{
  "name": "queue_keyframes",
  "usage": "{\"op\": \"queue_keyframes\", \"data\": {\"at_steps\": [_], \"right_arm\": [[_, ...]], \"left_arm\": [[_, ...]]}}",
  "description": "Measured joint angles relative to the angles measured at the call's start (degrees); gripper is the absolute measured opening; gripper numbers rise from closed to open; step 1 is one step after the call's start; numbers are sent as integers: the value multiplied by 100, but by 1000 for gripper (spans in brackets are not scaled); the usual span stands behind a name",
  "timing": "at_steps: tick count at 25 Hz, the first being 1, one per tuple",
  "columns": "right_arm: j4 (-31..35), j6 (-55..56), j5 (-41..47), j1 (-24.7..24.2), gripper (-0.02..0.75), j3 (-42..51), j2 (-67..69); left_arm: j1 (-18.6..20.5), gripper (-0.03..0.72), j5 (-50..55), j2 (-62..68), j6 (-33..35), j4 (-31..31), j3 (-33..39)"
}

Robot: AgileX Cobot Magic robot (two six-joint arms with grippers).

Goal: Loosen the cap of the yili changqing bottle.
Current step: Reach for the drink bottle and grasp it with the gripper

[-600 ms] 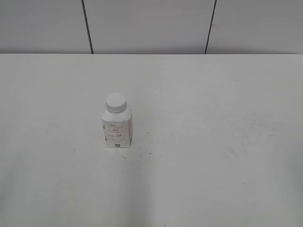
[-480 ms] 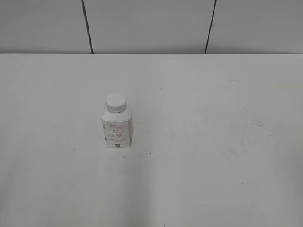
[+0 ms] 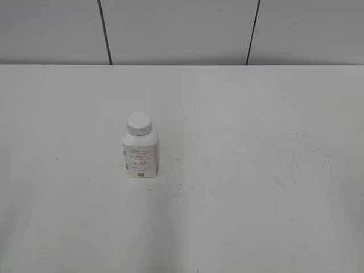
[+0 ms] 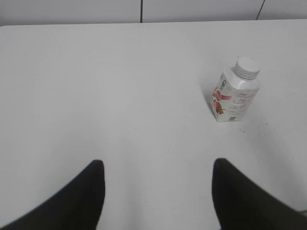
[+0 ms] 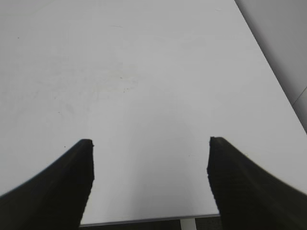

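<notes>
The yili changqing bottle (image 3: 140, 156) stands upright on the white table, left of the middle in the exterior view, with its round white cap (image 3: 139, 123) on its neck. In the left wrist view the bottle (image 4: 233, 98) stands ahead and to the right, its cap (image 4: 247, 67) on top. My left gripper (image 4: 157, 165) is open and empty, well short of the bottle. My right gripper (image 5: 149, 143) is open and empty over bare table near the front edge; the bottle is out of that view. Neither gripper shows in the exterior view.
The white table (image 3: 256, 170) ends at a grey panelled wall (image 3: 182, 31) at the back. In the right wrist view the table's front edge (image 5: 144, 221) and right edge (image 5: 273, 76) show.
</notes>
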Motion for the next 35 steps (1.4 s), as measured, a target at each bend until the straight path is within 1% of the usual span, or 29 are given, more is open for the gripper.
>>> {"op": "queue_keyframes", "data": {"at_steps": [8,11,14,17,22,29,32,35], "right_arm": [[0,0,0,0,582,0,0],[0,0,0,0,582,0,0],[0,0,0,0,582,0,0],[0,0,0,0,582,0,0],[0,0,0,0,582,0,0],[0,0,0,0,582,0,0],[0,0,0,0,582,0,0],[0,0,0,0,582,0,0]], "left_arm": [[0,439,-21,0,0,0,-6],[0,439,-218,0,0,5,-84],[0,439,-776,0,0,41,-97],[0,439,-1544,0,0,231,17],[0,439,-2639,281,0,345,450],[0,439,-4354,1058,0,317,1030],[0,439,-4640,1410,0,317,1095],[0,439,-4698,1670,0,317,1101]]}}
